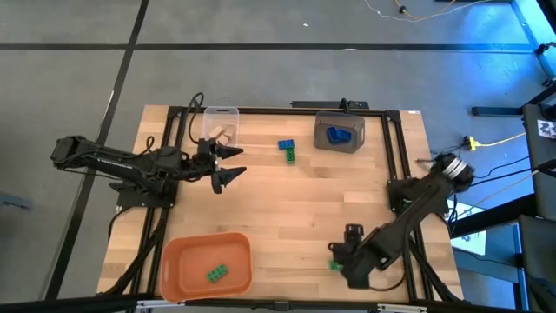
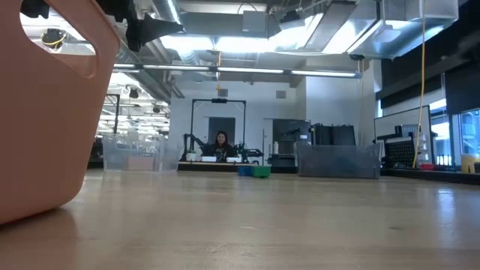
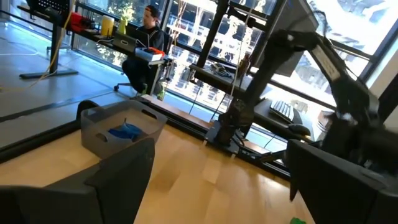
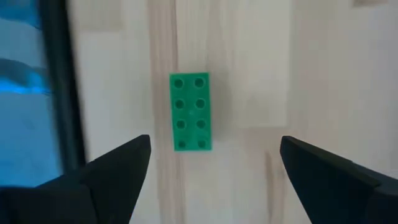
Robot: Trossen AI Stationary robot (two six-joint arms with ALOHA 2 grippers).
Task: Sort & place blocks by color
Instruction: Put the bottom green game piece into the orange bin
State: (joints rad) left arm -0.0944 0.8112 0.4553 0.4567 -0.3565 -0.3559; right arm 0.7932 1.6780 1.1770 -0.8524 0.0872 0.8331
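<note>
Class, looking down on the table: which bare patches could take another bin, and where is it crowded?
Free: the middle, between the left gripper, orange bin and right gripper. Crowded: the far edge, with clear bin, loose blocks and grey bin.

A glossy plastic studded green block [image 4: 190,111] lies on the smooth, pale wooden table [image 4: 311,74].

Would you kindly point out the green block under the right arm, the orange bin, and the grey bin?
green block [image 4: 190,111], right wrist view, middle of its studded top.
orange bin [image 1: 179,249], high view, bare floor near its left wall.
grey bin [image 1: 322,141], high view, its left rim.
</note>
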